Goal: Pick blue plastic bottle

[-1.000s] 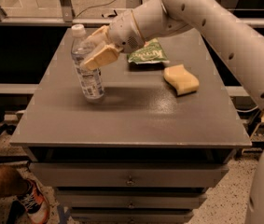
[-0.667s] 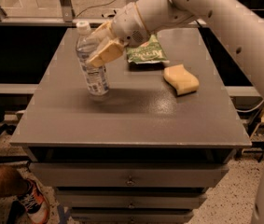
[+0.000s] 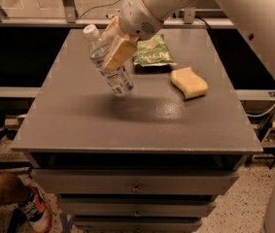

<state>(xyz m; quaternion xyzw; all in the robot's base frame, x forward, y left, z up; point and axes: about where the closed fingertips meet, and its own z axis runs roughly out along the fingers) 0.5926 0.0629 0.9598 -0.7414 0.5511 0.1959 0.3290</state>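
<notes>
The blue plastic bottle (image 3: 109, 67) is clear with a white cap and a white-and-blue label. It hangs tilted in the air above the grey table (image 3: 137, 125), cap toward the upper left, bottom toward the lower right. My gripper (image 3: 115, 47) is shut on the bottle's middle, its tan fingers (image 3: 119, 52) wrapped on the side. The white arm reaches in from the upper right.
A green bag (image 3: 153, 55) lies flat at the back of the table. A yellow sponge (image 3: 189, 82) lies to the right of it. Drawers sit under the table top. A person's leg and shoe (image 3: 30, 205) are at the lower left.
The bottle has been lifted off the table and tilted, moving up and toward the table's middle with my gripper shut on it.
</notes>
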